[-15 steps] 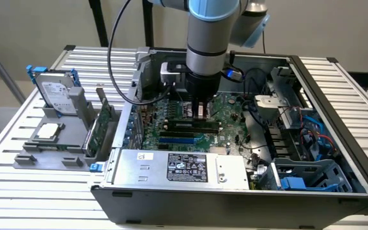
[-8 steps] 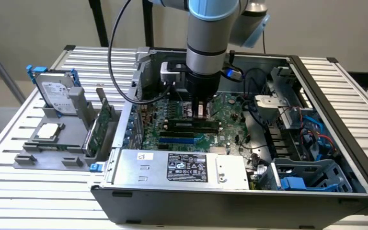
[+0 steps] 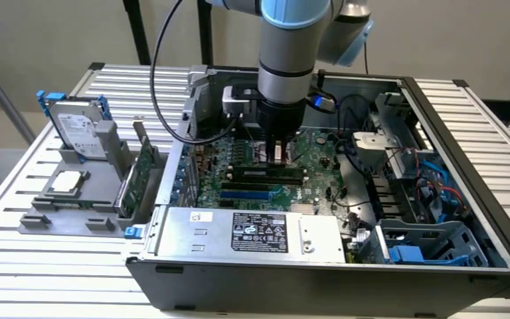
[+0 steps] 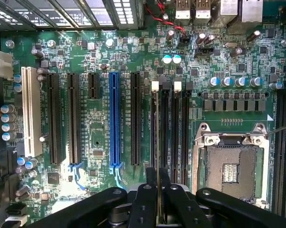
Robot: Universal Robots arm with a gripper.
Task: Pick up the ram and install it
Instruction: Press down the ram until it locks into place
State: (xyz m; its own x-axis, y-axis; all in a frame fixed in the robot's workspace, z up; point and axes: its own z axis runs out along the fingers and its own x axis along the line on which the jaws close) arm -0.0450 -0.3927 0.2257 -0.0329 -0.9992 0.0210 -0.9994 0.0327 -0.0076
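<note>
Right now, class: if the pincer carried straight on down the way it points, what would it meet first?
Probably the memory slots on the motherboard. The pincer points down over them, gripping the ram edge-on; depth is unclear.

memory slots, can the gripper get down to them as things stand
Probably yes: the gripper, holding the ram, hangs right over the memory slots with nothing between.

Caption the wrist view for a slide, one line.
Hand above the motherboard, holding the ram edge-on over the memory slots beside the empty CPU socket.
</note>
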